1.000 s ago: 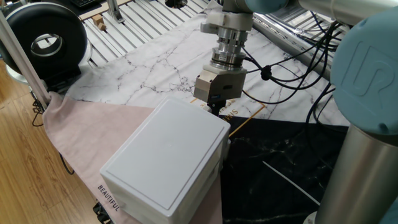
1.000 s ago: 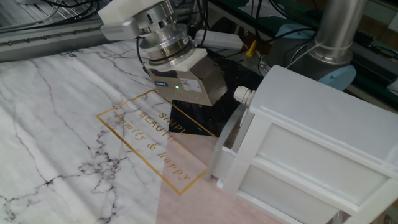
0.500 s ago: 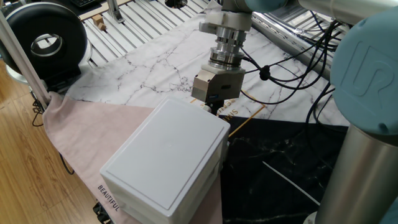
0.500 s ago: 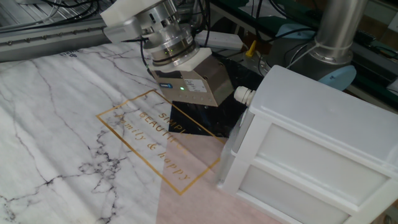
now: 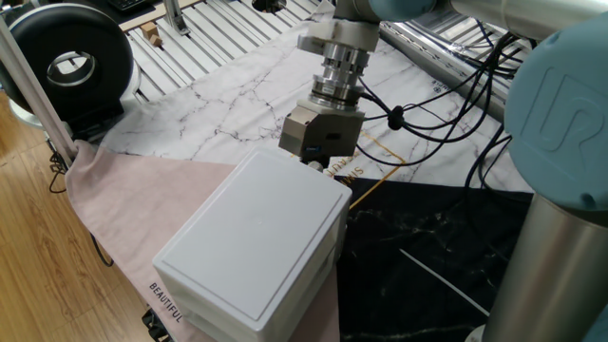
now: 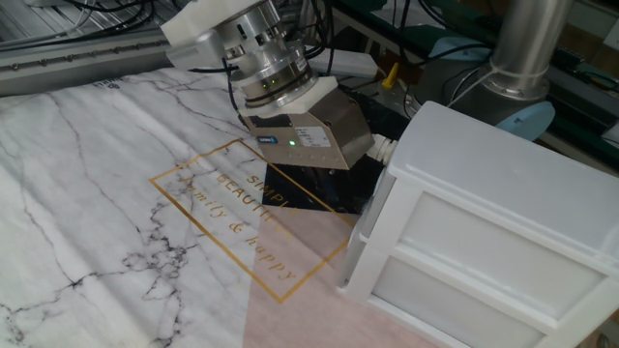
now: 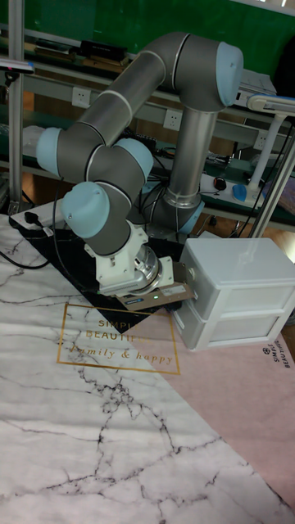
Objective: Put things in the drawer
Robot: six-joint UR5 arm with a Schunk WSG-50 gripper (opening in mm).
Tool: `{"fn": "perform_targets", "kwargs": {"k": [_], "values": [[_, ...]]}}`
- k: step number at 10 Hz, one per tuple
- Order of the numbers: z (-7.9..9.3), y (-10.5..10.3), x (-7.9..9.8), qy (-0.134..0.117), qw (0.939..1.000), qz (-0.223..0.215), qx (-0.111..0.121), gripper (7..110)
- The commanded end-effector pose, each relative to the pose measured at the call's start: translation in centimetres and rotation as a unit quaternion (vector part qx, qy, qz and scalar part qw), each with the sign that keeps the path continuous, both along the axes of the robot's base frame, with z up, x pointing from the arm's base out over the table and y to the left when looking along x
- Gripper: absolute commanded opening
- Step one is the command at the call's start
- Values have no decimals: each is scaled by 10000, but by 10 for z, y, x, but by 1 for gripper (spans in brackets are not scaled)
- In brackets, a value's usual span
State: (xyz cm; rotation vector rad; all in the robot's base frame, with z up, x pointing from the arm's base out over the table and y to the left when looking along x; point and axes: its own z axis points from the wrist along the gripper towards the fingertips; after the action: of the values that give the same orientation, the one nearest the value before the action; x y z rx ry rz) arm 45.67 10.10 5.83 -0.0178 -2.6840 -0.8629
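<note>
Marble-patterned cloth with a pink section and a black mat covers the bench (image 5: 228, 104), and a white cabinet (image 5: 252, 252) stands on the near part of it. In one fixed view the gripper (image 5: 319, 163) is seen low, just beyond the far top edge of the cabinet; its fingers are hidden behind that edge, so their spread cannot be told. A small wooden block is visible here on the rails beyond the cloth.

From the other fixed view, the gripper (image 6: 338, 184) is pressed close against the left side of the cabinet (image 6: 484, 222), where a small white knob (image 6: 384, 148) and the upper drawer (image 6: 372, 208) front are found. That drawer appears nearly or fully shut; only a thin dark line is seen along its edge. The cube cannot be found on the cloth, and whether it lies inside the drawer is not shown.

In the tall fixed view the gripper (image 7: 176, 304) is met at the cabinet's (image 7: 246, 299) left face, touching or almost touching it. The task is judged to be in its closing stage, with the drawer being pushed home; confirmation of the cube's place is not possible.
</note>
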Motion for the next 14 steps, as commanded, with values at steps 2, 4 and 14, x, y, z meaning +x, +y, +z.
{"fn": "perform_targets", "kwargs": {"k": [2,4,14], "values": [[2,5,6,-5,10000,-76,-3,7],[2,2,6,7,10000,-67,-41,7],[-12,-17,-12,26,9991,325,-275,7]]}}
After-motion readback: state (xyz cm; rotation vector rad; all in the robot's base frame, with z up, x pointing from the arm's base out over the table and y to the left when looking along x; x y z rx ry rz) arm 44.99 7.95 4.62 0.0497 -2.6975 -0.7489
